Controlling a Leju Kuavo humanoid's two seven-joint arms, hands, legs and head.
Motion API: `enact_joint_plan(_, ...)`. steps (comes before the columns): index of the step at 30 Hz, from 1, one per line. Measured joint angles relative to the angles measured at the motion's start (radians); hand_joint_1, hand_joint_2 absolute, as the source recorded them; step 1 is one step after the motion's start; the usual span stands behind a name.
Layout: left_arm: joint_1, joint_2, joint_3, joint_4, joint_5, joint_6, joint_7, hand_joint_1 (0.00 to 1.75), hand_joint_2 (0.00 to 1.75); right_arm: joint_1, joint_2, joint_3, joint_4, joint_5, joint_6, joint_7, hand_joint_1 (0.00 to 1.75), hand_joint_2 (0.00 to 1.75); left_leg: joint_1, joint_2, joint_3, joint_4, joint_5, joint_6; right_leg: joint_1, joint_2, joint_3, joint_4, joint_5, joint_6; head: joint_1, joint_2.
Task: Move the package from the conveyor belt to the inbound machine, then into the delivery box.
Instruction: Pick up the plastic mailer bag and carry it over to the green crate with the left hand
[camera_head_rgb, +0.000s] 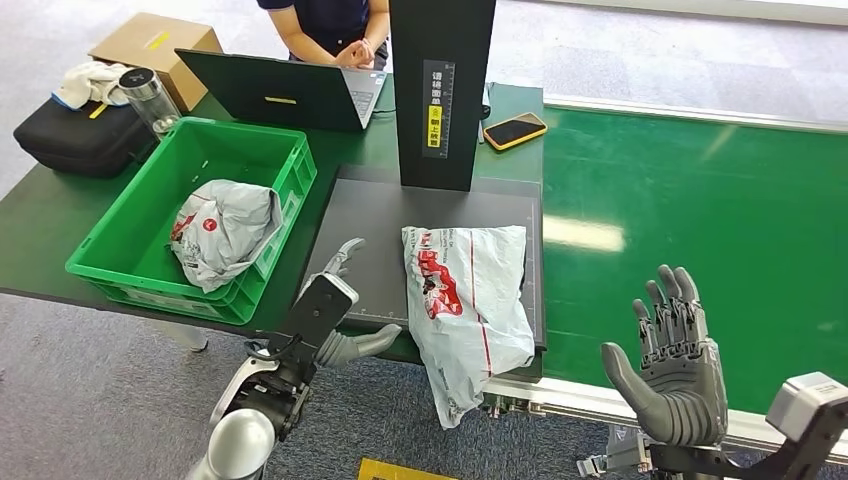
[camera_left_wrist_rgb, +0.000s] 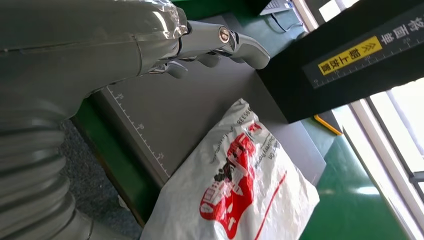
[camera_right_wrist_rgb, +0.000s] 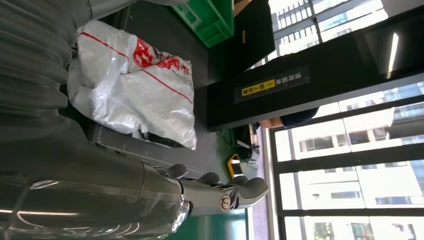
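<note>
You are looking at the first leg done: the white poly mailer package (camera_head_rgb: 466, 305) is lying on the inbound machine's dark platform (camera_head_rgb: 370, 215), its near end drooping over the front edge. The green delivery box (camera_head_rgb: 268, 152) is waiting for it. It is crinkled, soft, red-printed. Your left hand (camera_head_rgb: 335, 315) and right hand (camera_head_rgb: 672, 355) are both hovering with fingers spread, holding nothing.

- The black upright scanner column (camera_head_rgb: 441, 90) carries a yellow label with Chinese characters, too small to read surely.
- The white package (camera_left_wrist_rgb: 240, 185) bears red printed artwork and small black lettering, illegible.
- The grey scanning plate (camera_left_wrist_rgb: 150, 115) has ruler marks along its edge, numerals unclear.
</note>
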Motion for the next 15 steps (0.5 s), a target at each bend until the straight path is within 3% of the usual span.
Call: enact_joint_plan(15,0.003,-0.004,0.027,-0.007,-0.017,-0.007,0.004,0.0,1.75,0.005,0.082,-0.149,0.077,0.005,0.062,0.046,0.0,1.75,0.0,0.0,0.0,0.0,0.0,0.0,0.0,0.0,0.0,0.0,0.0,0.0,0.0,0.0)
